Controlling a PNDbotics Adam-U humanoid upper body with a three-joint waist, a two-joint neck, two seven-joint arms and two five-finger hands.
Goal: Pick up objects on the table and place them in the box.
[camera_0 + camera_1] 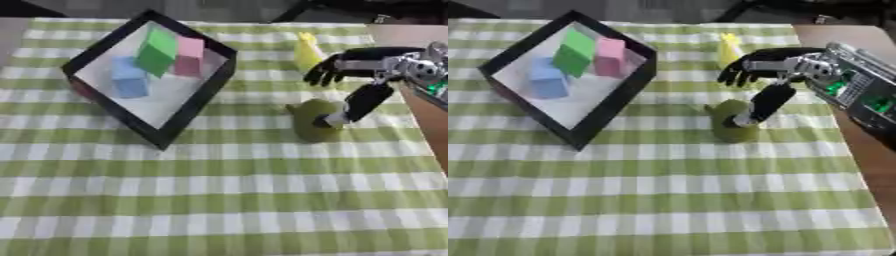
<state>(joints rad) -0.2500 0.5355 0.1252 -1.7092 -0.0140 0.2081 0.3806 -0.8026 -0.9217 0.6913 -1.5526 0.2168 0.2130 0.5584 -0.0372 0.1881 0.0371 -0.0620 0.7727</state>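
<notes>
tablecloth (pixel 219 200): green-and-white check | box (pixel 203 97): black rim, white floor | blocks: green block (pixel 157 51), pink block (pixel 189 56), blue block (pixel 129 76) | olive-green object (pixel 311 117) | yellow object (pixel 306 52) | right hand (pixel 337 67): black, silver

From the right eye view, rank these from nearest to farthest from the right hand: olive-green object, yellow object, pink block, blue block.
Measured from the right hand:
1. Yellow object, just behind the fingers.
2. Olive-green object, below, at the thumb tip.
3. Pink block, in the box, right side.
4. Blue block, in the box, left side.

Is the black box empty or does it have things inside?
Not empty: the box holds a green block, a pink block and a blue block.
</notes>
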